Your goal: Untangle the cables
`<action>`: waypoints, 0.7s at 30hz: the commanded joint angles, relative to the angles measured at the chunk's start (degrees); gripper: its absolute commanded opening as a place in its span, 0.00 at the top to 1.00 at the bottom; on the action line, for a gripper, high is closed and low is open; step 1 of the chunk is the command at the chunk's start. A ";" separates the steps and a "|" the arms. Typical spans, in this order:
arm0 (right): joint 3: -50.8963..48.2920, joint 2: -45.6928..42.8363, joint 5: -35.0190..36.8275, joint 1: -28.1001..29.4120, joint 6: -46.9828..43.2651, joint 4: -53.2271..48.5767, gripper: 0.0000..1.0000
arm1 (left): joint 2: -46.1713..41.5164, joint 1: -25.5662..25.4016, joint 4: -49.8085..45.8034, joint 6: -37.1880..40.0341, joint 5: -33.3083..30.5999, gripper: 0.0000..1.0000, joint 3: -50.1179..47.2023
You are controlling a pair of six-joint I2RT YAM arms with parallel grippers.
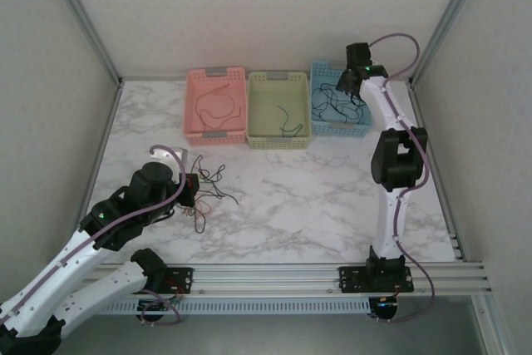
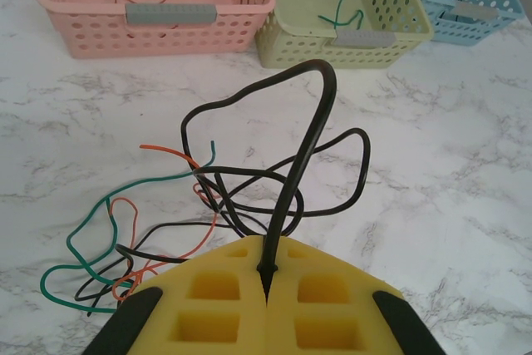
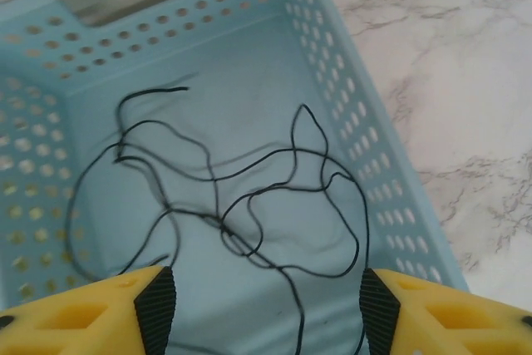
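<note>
Currently your left gripper [image 2: 268, 284] is clamped tight on a black cable [image 2: 320, 114]. The cable comes up from between the closed yellow fingers [image 2: 216, 305], arches high and drops back into the clump [image 2: 166, 230] of black, red and green strands lying just ahead of it. That clump rests on the marble worktop [image 1: 332, 197], in its left half, between the near edge and the pink basket [image 1: 193, 89]. A green loop and a thin red one trail out of it to the left in the left wrist view.

Your right gripper [image 3: 266, 313] stands wide, with nothing between its pads. It hangs over the blue basket [image 3: 349, 81], which sits near the far right corner of the worktop. On that basket's floor you can see the black cables [image 3: 249, 205], loosely crossed over one another in open loops.

Along the far edge the three baskets stand in a row, side by side: pink on the left, the pale green basket [image 1: 278, 77] in the middle, blue on the right. Red strands [image 1: 218, 110] lie curled inside the pink one. A green strand [image 2: 339, 6] lies inside the pale green one.
</note>
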 commanded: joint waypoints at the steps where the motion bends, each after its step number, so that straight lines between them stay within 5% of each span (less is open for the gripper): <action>1: -3.98 -11.30 -6.78 1.91 -2.62 1.42 0.36 | -1.33 -0.08 0.93 -0.21 3.14 1.00 -0.32; 12: -39.63 -42.58 -45.01 16.78 -11.58 28.36 0.40 | -5.19 -0.08 4.29 -0.16 14.88 1.00 1.34; 21: -54.58 -50.06 -52.45 33.19 -22.57 33.59 0.33 | -5.70 -0.08 1.42 2.26 17.67 1.00 5.20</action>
